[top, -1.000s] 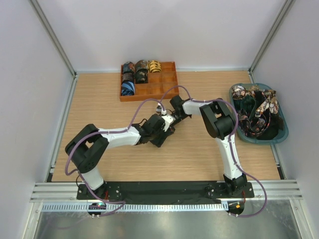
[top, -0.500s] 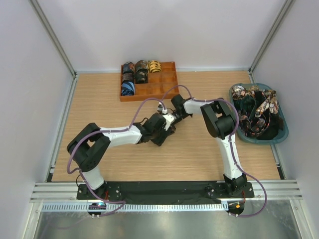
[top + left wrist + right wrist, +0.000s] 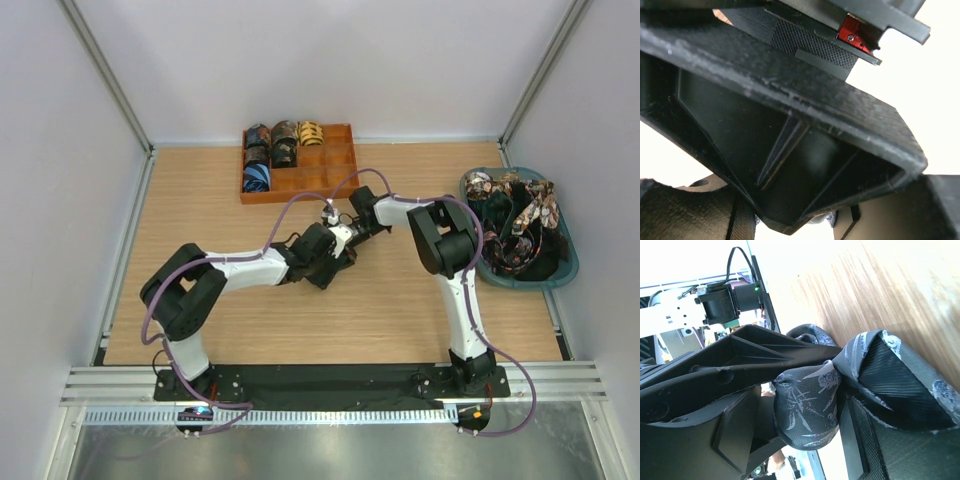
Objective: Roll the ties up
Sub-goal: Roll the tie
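- While both arms meet over the middle of the table (image 3: pixel 420 300), the grey-blue tie (image 3: pixel 807 410) sits between them, close to the wood (in the top view the arms hide it).
- In the right wrist view we see it wound into a small thick bundle, with one flap draped over a meshed finger (image 3: pixel 875 450). We judge that the roll is not tidy yet.
- The right gripper (image 3: pixel 342 240) has its fingers apart with the bundle between them. Whether they press it or only stand around it, we cannot tell.
- The left gripper (image 3: pixel 330 262) is just beside it. Its own camera shows only black parts close up, so we cannot tell how wide it is or what it holds.
- We think two grippers are here because soft fabric springs open when nothing pins it.
- Several rolls (image 3: pixel 272 150) stand in the tray (image 3: pixel 335 160) and loose ties (image 3: pixel 510 215) lie in the basket (image 3: pixel 525 285), so the task looks partly done.
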Controlling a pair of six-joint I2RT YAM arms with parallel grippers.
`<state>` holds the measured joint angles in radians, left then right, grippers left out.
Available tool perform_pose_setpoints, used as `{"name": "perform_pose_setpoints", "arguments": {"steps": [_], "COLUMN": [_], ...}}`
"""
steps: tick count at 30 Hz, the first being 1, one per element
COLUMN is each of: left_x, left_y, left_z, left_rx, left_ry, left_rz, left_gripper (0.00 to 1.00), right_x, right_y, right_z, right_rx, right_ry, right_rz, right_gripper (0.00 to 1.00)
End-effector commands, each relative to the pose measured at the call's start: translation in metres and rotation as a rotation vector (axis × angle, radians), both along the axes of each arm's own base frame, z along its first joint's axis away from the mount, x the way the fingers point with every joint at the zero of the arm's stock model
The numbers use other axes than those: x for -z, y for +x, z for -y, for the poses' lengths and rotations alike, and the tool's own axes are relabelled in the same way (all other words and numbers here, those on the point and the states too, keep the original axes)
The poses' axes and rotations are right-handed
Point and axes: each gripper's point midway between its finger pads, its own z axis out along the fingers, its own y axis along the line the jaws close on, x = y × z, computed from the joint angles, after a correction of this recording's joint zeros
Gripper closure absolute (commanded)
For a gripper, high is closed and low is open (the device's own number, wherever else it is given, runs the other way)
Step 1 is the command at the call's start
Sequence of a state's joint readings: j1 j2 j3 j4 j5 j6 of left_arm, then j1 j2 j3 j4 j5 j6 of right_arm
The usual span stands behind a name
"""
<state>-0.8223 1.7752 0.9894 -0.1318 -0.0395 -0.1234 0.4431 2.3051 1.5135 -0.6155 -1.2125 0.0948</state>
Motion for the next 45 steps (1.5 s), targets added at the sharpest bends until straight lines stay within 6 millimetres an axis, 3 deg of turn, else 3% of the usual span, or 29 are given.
{"name": "perform_pose_setpoints", "arguments": {"steps": [1, 7, 12, 20, 25, 28, 30, 31, 33, 35, 36, 38, 41, 42, 44, 45], "left_x": [0.04, 0.041, 0.042, 0.044, 0.044, 0.043, 0.042, 0.044, 0.045, 0.047, 0.047, 0.047, 0.043, 0.043, 0.04, 0.044], "left_y": [-0.029, -0.03, -0.031, -0.031, -0.031, -0.033, -0.032, -0.035, -0.038, -0.041, -0.042, -0.041, -0.044, -0.045, -0.046, -0.052], "left_z": [-0.029, -0.029, -0.028, -0.029, -0.029, -0.033, -0.033, -0.035, -0.035, -0.038, -0.039, -0.04, -0.035, -0.033, -0.028, -0.031], "left_rx": [0.012, 0.011, 0.015, 0.014, 0.007, -0.009, -0.022, -0.028, -0.034, -0.044, -0.047, -0.057, -0.062, -0.063, -0.063, -0.061], "left_ry": [0.138, 0.142, 0.143, 0.149, 0.16, 0.19, 0.195, 0.2, 0.213, 0.246, 0.26, 0.284, 0.26, 0.253, 0.243, 0.264], "left_rz": [-0.149, -0.157, -0.163, -0.175, -0.186, -0.208, -0.215, -0.239, -0.264, -0.305, -0.319, -0.344, -0.404, -0.419, -0.448, -0.486], "left_gripper": [0.65, 0.66, 0.67, 0.69, 0.69, 0.7, 0.7, 0.7, 0.7, 0.7, 0.7, 0.7, 0.7, 0.7, 0.7, 0.71], "right_x": [0.022, 0.017, 0.01, -0.005, -0.008, -0.013, -0.017, -0.004, -0.014, -0.005, -0.018, -0.012, -0.034, -0.04, -0.064, -0.082], "right_y": [0.025, 0.032, 0.05, 0.077, 0.1, 0.103, 0.095, 0.09, 0.089, 0.08, 0.079, 0.067, 0.054, 0.046, 0.037, 0.023], "right_z": [0.012, 0.018, 0.027, 0.046, 0.077, 0.099, 0.113, 0.124, 0.135, 0.15, 0.156, 0.166, 0.17, 0.161, 0.161, 0.148], "right_rx": [0.058, 0.092, 0.184, 0.309, 0.461, 0.561, 0.598, 0.632, 0.679, 0.73, 0.765, 0.806, 0.841, 0.816, 0.814, 0.773], "right_ry": [-0.145, -0.141, -0.127, -0.098, -0.137, -0.196, -0.246, -0.323, -0.365, -0.45, -0.46, -0.498, -0.506, -0.492, -0.497, -0.461], "right_rz": [0.133, 0.132, 0.119, 0.134, 0.148, 0.205, 0.244, 0.25, 0.314, 0.345, 0.396, 0.446, 0.611, 0.66, 0.823, 0.925], "right_gripper": [0.3, 0.3, 0.25, 0.25, 0.29, 0.29, 0.3, 0.3, 0.33, 0.34, 0.35, 0.35, 0.37, 0.37, 0.37, 0.37]}}
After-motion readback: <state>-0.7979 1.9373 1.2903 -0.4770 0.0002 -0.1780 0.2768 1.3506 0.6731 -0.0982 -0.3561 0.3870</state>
